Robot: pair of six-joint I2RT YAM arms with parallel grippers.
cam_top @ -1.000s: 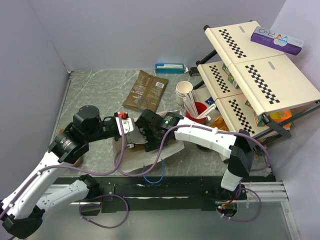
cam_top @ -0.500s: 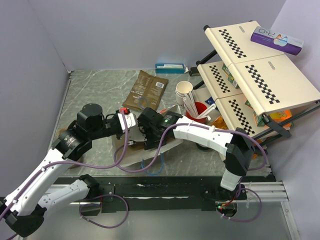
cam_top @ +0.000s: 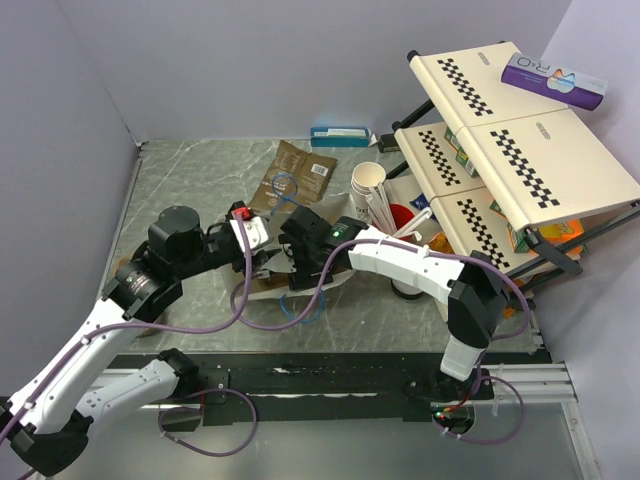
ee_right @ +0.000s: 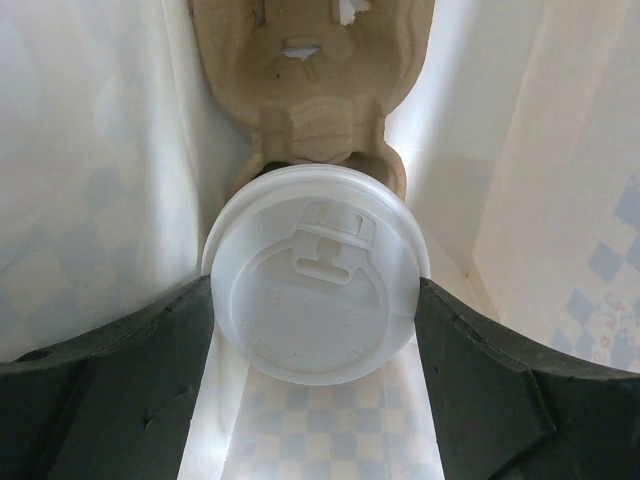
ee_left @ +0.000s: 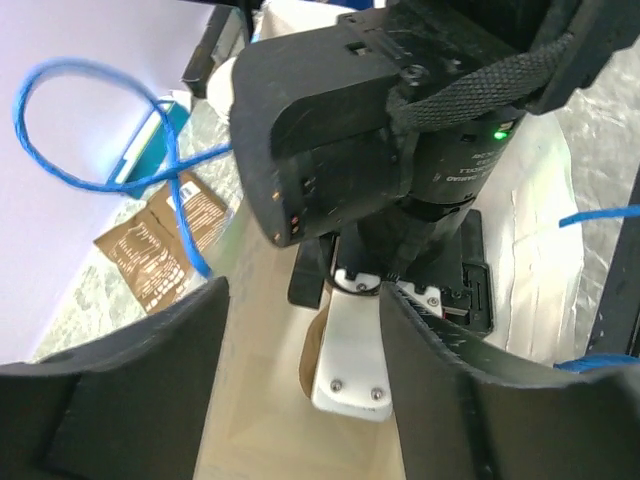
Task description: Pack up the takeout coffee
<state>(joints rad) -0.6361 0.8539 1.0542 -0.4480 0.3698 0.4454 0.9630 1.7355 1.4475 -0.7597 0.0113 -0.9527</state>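
The takeout coffee shows as a round white lid, and my right gripper is shut on it, a dark finger against each side. It is inside a white checkered paper bag, right in front of a moulded cardboard cup carrier. From above, the right gripper reaches into the bag, which lies at the table's middle; the cup itself is hidden there. My left gripper stands open just left of the bag mouth. Its wrist view has the left gripper over a tan surface, facing the right arm's black wrist.
A stack of lidless cream cups and a red cup of white sticks stand right of the bag. A brown pouch and a blue box lie behind. A folding checkered rack fills the right side. A blue cord handle loops from the bag.
My left gripper has gone from shut to open. Both grippers and the bag have shifted a little toward the back of the table. The right gripper still holds the cup.
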